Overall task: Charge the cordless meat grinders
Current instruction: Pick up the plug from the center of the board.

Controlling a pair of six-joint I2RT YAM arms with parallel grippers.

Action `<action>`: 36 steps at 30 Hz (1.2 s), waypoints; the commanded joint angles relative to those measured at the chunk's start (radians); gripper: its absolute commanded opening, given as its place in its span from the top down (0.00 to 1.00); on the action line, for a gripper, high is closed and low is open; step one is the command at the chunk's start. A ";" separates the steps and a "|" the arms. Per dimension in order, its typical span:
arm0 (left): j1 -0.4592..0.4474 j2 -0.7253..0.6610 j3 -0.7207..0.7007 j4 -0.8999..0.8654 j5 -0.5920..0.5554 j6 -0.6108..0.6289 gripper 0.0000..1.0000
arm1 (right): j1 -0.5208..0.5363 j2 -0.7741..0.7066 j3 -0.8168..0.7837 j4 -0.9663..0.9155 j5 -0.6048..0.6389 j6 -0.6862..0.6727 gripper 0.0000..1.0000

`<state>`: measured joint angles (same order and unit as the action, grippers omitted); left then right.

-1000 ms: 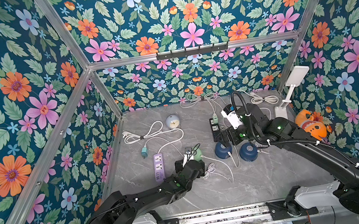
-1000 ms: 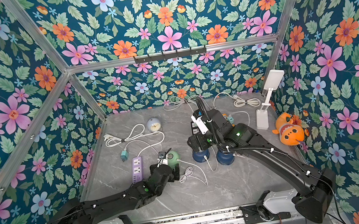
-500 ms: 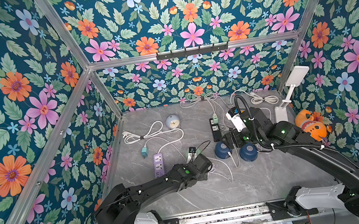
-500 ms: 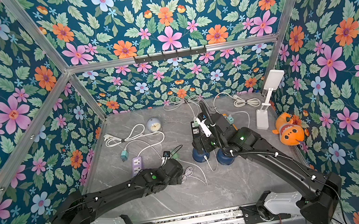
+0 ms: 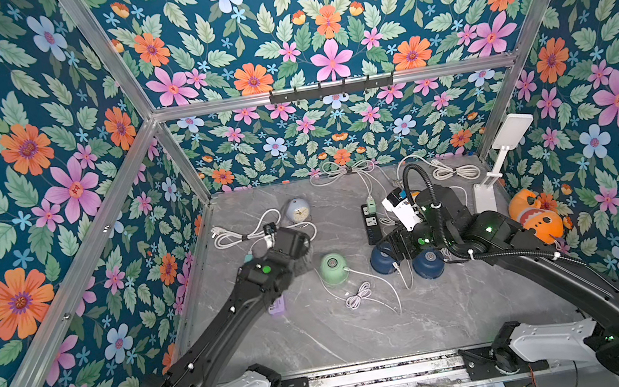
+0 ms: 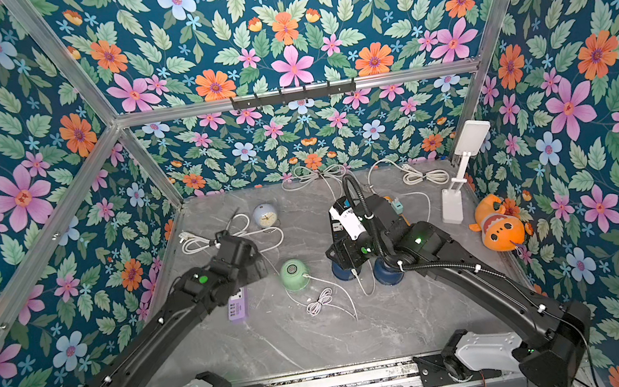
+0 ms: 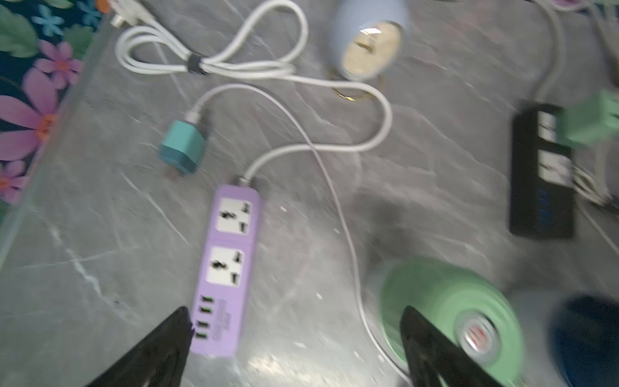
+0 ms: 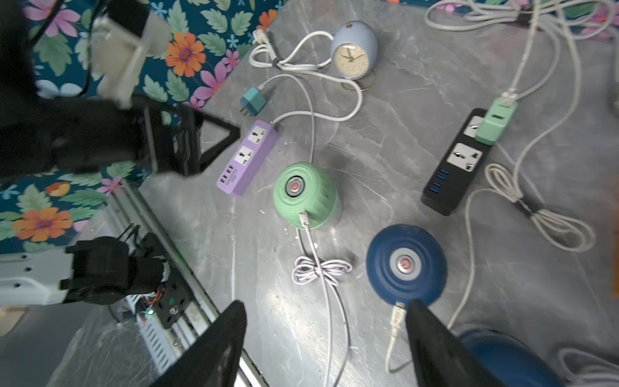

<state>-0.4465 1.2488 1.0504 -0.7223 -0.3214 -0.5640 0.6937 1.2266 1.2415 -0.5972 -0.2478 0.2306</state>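
While I watched both top views, the mint green grinder [image 5: 333, 269] sat just left of the frame's centre. The navy grinder [image 5: 384, 262] lay to its right, half hidden under the right arm's wrist, and the second navy grinder [image 5: 429, 264] was close beside that.

Through the left wrist camera, I saw the left gripper [image 7: 294, 311] spread wide and empty above the table [image 7: 100, 234]. One fingertip overlapped the mint green grinder and the other overlapped the purple power strip [image 7: 231, 268].

Through the right wrist camera, the right gripper [image 8: 326, 303] was also parted, holding nothing. The navy grinder sat just beyond one fingertip, a white cable plug [image 8: 397, 316] at its rim.
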 commanded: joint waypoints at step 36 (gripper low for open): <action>0.496 0.687 0.304 0.003 0.257 0.528 0.55 | 0.076 0.093 -0.002 0.159 -0.155 0.102 0.19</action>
<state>0.0475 1.9434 1.3579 -0.7216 -0.0551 -0.0280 0.7692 1.3197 1.2366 -0.4679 -0.3946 0.3294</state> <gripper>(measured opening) 0.462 0.808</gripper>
